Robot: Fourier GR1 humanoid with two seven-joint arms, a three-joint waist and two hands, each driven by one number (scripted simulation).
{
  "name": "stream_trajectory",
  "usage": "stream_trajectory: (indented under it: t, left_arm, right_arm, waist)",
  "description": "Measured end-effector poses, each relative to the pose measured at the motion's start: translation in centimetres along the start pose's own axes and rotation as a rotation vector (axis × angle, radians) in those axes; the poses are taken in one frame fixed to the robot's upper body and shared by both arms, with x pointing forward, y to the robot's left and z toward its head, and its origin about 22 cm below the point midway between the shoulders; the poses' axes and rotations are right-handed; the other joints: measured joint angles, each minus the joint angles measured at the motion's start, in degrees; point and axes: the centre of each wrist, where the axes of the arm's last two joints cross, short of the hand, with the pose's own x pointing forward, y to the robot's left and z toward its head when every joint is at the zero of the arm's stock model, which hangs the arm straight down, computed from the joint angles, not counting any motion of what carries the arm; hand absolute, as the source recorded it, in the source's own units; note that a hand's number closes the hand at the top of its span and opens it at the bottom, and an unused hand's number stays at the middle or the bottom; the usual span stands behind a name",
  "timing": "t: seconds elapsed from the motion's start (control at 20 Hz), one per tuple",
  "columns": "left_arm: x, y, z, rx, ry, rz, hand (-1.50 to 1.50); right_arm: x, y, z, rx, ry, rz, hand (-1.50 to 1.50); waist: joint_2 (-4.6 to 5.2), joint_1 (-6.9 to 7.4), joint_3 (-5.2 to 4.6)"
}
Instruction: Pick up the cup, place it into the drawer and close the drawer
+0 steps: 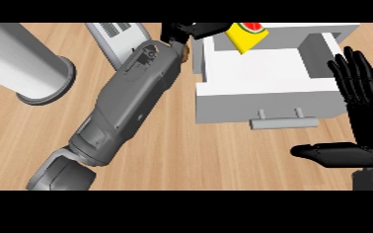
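My left hand [192,29] is up at twelve o'clock, the forearm slanting across the counter [182,153] from seven o'clock. It sits at the back left corner of the open drawer [247,106], right beside the yellow cup [247,38]. The cup is at about one o'clock, tilted, over the drawer's rear left part. The hand is partly cut off by the picture's top edge. It seems to have hold of the cup.

My right hand [353,81] rests at three o'clock, just beside the drawer's right wall. Its fingers are straight and pointing up, the thumb is out to the side, and it holds nothing.

I judge the pick-up done and the placing not yet complete. The cup is still up above the drawer and has not yet settled on the floor of the drawer. What remains is to lower the cup into the drawer, free my left hand, draw the arm clear, and close the drawer. It stands fully pulled out, with its handle [284,123] facing me at its six o'clock side.
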Motion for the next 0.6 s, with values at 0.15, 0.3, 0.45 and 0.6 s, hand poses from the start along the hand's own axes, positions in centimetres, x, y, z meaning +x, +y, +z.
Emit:
stream_trajectory:
  t: [0.15, 0.3, 0.45, 0.6]
  left_arm:
    - [-0.3, -0.7, -0.2, -0.003, 0.016, -0.023, 1.5]
    - [-1.2, -0.9, 0.1, -0.009, 0.04, -0.046, 1.5]
    - [-1.2, -1.5, 0.0, -0.006, 0.073, -0.08, 1.5]
    - [-2.1, -1.7, 0.5, -0.013, 0.105, -0.138, 1.5]
  right_arm:
    - [-0.1, -0.6, -0.1, 0.006, -0.005, -0.009, -1.5]
    - [0.1, -0.5, -0.5, 0.014, -0.014, -0.009, -1.5]
    - [-0.1, -0.3, -0.1, 0.018, -0.018, -0.01, -1.5]
    - [0.1, -0.3, -0.4, 0.026, -0.023, -0.006, -1.5]
  waist:
    - [0.13, -0.6, 0.01]
    - [0.24, -1.06, 0.01]
    - [0.27, -1.42, 0.02]
    - [0.39, -1.86, 0.04]
